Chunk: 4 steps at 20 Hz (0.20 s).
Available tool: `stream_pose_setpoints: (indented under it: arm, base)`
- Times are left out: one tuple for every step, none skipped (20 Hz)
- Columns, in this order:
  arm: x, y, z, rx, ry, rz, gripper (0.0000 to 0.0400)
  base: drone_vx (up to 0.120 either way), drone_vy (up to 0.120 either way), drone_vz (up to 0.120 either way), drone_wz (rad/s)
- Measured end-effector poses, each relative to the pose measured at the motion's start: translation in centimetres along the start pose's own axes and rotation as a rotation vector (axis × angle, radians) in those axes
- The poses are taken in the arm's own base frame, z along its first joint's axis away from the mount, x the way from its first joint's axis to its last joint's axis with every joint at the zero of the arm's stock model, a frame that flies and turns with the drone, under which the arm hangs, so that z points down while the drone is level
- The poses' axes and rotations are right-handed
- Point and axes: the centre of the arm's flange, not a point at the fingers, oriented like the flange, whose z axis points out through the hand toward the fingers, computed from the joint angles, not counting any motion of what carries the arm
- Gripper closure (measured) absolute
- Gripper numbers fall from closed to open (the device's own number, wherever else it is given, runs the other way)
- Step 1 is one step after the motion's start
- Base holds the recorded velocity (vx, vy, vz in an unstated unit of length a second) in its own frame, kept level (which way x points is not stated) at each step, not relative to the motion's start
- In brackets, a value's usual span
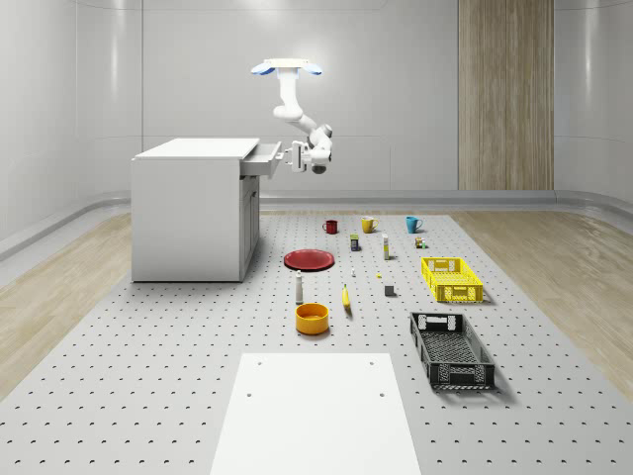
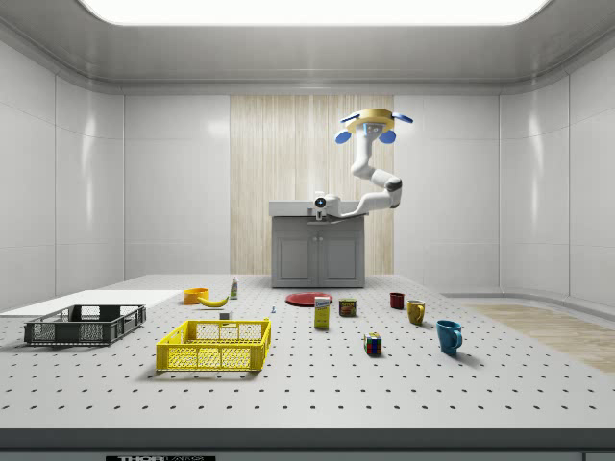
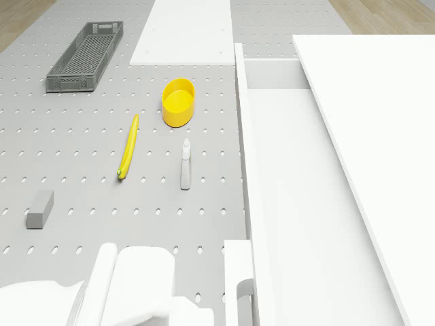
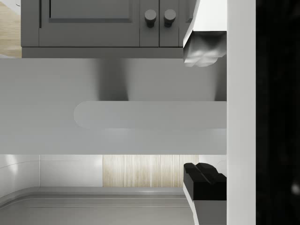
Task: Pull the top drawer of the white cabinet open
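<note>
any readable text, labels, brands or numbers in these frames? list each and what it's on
No text can be read for certain.
Box on the floor, side view: printed label, too small to read.
Can beside it: printed label, too small to read.
Strip along the side view's lower edge: dark lettering, cut off, unreadable.
White cabinet, its pulled-out top drawer and the gripper at the drawer front: no markings seen.

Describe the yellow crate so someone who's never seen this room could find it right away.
Start at the white cabinet on the whole-scene view's left, then look across the perforated floor to the right, past the red plate and the row of mugs. The yellow crate sits there, just behind a longer black crate; its bright yellow mesh walls set it apart.
</note>
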Motion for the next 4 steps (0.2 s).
stream_pose_setpoints:
  arm:
    - [0.0,0.0,0.0,0.0,0.0,0.0,0.0096]
    - [0.0,0.0,-0.01,0.0,0.0,0.0,0.0096]
    - [0.0,0.0,-0.01,0.0,0.0,0.0,0.0096]
    - [0.0,0.0,-0.01,0.0,0.0,0.0,0.0096]
  base:
    - [0.0,0.0,0.0,0.0]
    - [0.0,0.0,0.0,0.0]
    - [0.0,0.0,0.0,0.0]
    - [0.0,0.0,0.0,0.0]
